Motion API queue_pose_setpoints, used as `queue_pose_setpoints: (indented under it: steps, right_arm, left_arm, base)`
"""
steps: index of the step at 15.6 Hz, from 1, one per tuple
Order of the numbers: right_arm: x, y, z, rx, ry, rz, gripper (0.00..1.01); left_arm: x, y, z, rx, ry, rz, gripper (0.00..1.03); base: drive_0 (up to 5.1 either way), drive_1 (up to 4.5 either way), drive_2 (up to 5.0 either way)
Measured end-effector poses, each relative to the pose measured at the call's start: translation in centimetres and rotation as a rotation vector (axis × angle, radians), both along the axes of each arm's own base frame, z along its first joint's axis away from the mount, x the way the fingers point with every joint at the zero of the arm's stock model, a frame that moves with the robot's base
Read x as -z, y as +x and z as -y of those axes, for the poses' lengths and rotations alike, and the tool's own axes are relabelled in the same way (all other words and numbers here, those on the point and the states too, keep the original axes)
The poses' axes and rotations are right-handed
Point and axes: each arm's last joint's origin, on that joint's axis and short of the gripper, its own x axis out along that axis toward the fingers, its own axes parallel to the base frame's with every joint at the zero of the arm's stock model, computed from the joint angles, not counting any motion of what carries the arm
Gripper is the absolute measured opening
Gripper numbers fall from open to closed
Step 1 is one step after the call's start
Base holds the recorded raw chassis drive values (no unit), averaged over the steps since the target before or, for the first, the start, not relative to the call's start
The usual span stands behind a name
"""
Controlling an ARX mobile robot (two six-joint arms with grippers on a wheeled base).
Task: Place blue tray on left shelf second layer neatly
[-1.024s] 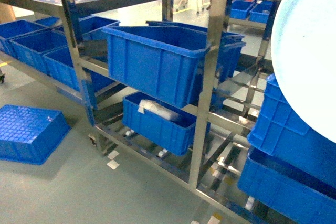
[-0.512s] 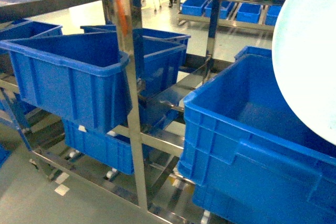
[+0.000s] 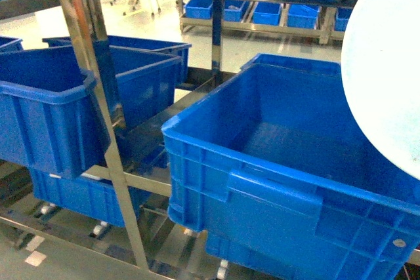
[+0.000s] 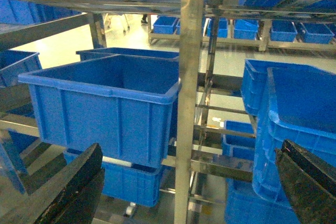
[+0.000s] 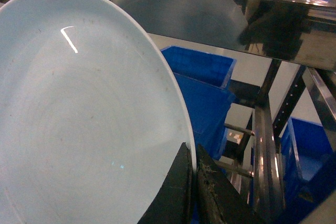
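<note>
Shelf rack [image 3: 98, 96]: you see polished stainless steel, square mirror-like uprights and flat horizontal rails, holding crates on more than one tier; the left wrist view shows an upright [image 4: 189, 98] dead ahead.
Near crate [image 3: 289, 181]: deep saturated-blue plastic, boxy with ribbed walls and a thick rolled rim, open-topped; it fills the lower middle of your head view.
Left crate [image 3: 52, 116]: same ribbed blue plastic, resting on a rail just beyond the steel upright, with another crate below it.
Far crates [image 3: 262, 11]: a row of small blue bins on a low rack across the pale glossy floor.
Blue tray [image 5: 79, 114]: pale light-blue smooth plastic, oval, shallow raised rim, a glossy highlight on its face. You have it held up on edge at the right of the head view [image 3: 384, 70], above the near crate and not on any shelf tier.
Right gripper [image 5: 193, 182]: its two dark fingers pinch the tray's rim at its lower right edge, nearly closed with only the rim's thickness between them.
Left gripper [image 4: 189, 182]: you see its two black fingers spread wide at the bottom corners of the left wrist view, holding nothing, facing the rack.
</note>
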Motion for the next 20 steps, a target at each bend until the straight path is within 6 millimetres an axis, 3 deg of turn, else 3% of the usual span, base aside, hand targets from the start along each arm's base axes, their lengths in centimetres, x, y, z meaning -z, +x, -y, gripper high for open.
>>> queue_pose_setpoints:
  steps: [6,9,13,20]
  right_arm:
    - [-0.07,-0.01,0.00,0.000,0.000,0.006,0.02]
    - [0.04,0.00,0.00,0.000,0.000,-0.003,0.02]
    - [0.04,0.00,-0.10,-0.007,0.001,-0.004,0.02]
    - [0.00,0.00,-0.10,-0.006,0.000,0.000,0.02]
  left_arm:
    - [0.01,0.00,0.01,0.001,0.000,-0.002,0.98]
    - [-0.01,0.00,0.01,0.001,0.000,0.001,0.98]
    - [-0.01,0.00,-0.03,-0.007,0.000,0.002,0.98]
    - [-0.01,0.00,0.00,0.000,0.000,0.001,0.98]
  base:
    - [-1.6,-1.61,-1.6]
    - [-4.5,4.12,0.6]
    - [-0.4,-0.45,-0.4]
    - [-2.2,-2.16,-2.2]
